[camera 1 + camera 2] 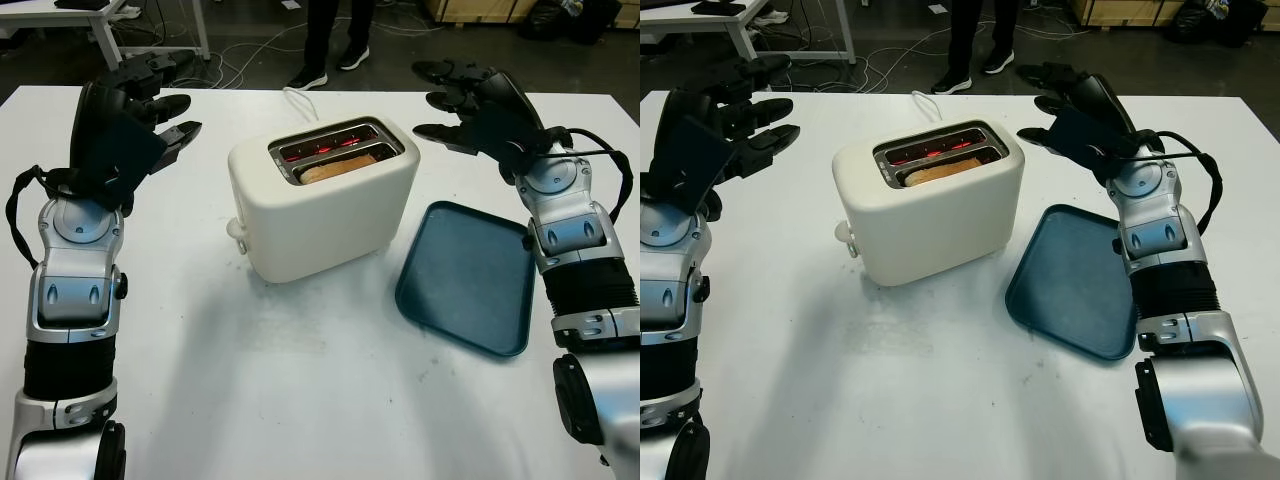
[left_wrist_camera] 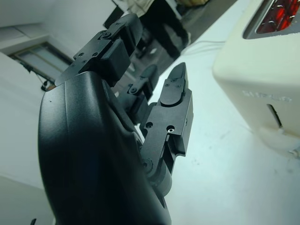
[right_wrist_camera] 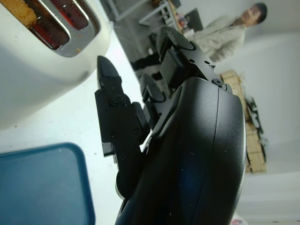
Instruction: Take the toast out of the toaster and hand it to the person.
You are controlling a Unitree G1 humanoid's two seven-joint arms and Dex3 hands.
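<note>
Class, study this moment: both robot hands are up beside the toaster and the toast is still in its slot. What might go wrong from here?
1. The toaster slots glow red, so fingers reaching for the toast may touch hot elements.
2. The toast sits low in its slot, so a pinch by the open right robot hand might slip or crumble it.
3. The open left robot hand is not steadying the toaster, which may shift.

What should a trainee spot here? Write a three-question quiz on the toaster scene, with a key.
1. True or false: the toast sits in the slot of the toaster nearer the robot.
2. Which hand is beside the blue tray? A. left hand B. right hand
3. Fill in: both hands hold ______.

Key:
1. True; the far slot glows red with no toast visible in it.
2. B; the tray lies on the white table on the toaster's right.
3. Nothing; both are open, one raised on each side of the toaster.
</note>
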